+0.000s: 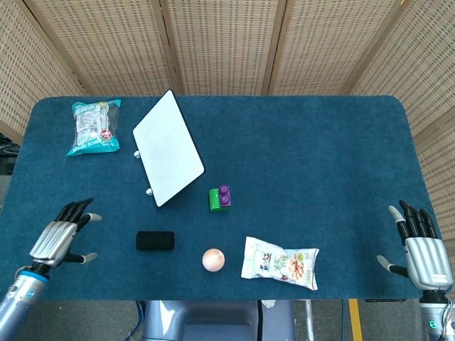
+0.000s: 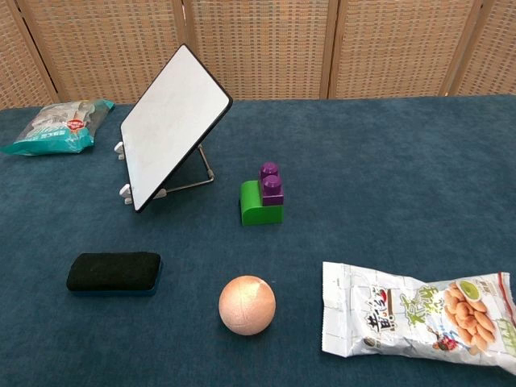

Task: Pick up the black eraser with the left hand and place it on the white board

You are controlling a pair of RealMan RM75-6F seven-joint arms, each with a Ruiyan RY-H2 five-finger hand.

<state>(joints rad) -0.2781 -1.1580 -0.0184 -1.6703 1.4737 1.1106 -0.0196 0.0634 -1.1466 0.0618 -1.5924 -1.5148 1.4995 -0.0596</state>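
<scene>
The black eraser (image 1: 155,240) (image 2: 113,272) lies flat on the blue table near the front left. The white board (image 1: 168,148) (image 2: 173,123) leans tilted on its wire stand behind the eraser. My left hand (image 1: 60,238) hovers over the table's front left part, fingers spread and empty, a good way left of the eraser. My right hand (image 1: 419,245) stays at the table's front right edge, fingers apart, holding nothing. Neither hand shows in the chest view.
A green and purple block (image 1: 220,198) (image 2: 264,197) stands right of the board. A pink ball (image 1: 213,259) (image 2: 247,305) and a snack bag (image 1: 279,262) (image 2: 415,318) lie along the front. A teal bag (image 1: 94,126) (image 2: 56,126) sits at the back left.
</scene>
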